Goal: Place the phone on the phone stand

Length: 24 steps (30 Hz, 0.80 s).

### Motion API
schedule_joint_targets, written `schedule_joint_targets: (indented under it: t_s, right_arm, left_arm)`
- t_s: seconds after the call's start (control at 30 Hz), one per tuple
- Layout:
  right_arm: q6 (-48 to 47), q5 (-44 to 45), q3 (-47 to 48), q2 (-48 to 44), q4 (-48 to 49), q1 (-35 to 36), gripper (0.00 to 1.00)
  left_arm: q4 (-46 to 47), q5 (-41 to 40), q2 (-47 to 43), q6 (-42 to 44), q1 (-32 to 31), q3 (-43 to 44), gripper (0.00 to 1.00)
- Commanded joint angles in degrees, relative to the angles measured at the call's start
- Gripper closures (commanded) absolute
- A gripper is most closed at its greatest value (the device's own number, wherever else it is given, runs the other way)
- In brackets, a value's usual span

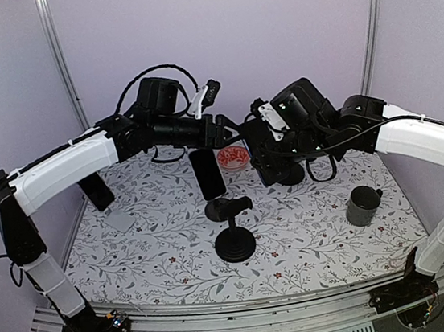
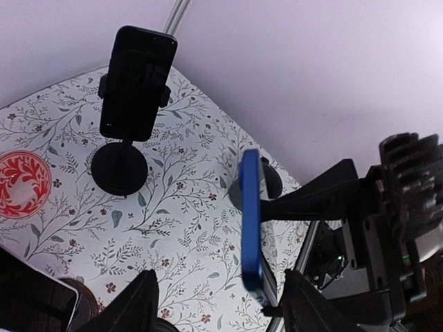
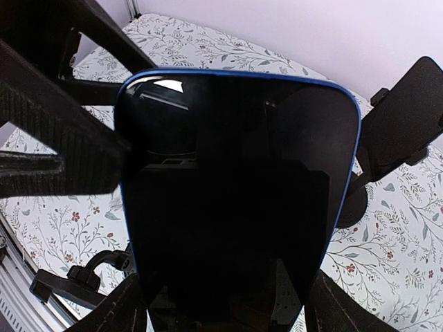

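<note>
Phone (image 3: pixel 239 200), blue-edged, is gripped at one end by the right jaws, clear of the tabletop (image 1: pixel 160 254). Left jaws stand apart astride it, a gap showing on one side. Phone stand (image 1: pixel 236 245) sits below them.

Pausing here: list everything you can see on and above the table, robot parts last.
blue-edged phone: 1, black screen with blue rim, held in the air
empty phone stand: 1, black, front centre
second stand: 1, black, back, right of centre
clamped phone: 1, black, on that second stand
upright phone: 1, black, behind the empty phone stand, support hidden
bowl: 1, red-patterned, back centre
mug: 1, dark grey, right side
dark slab: 1, black, tilted, far left, unidentified
flat piece: 1, grey, beside that slab
left gripper: 1, black, open, fingers either side of the blue-edged phone
right gripper: 1, black, shut on that phone
</note>
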Motion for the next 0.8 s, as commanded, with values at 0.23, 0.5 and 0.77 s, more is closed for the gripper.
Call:
schedule_joint_targets:
  t_s: [0.23, 0.5, 0.77]
  right_arm:
    - [0.0, 1.0, 2.9, 1.7, 5.0, 1.2, 0.54]
    - [0.0, 0.8, 2.9, 2.2, 5.8, 1.2, 0.54]
    - [-0.6, 0.8, 3.1, 2.5, 6.3, 1.2, 0.54]
  left_arm:
    - [5.8, 6.2, 3.4, -3.6, -1.0, 1.6, 0.55]
    - [6.7, 7.5, 4.0, -3.7, -0.9, 1.4, 0.67]
    - [7.4, 8.8, 5.1, -3.8, -0.9, 2.2, 0.7]
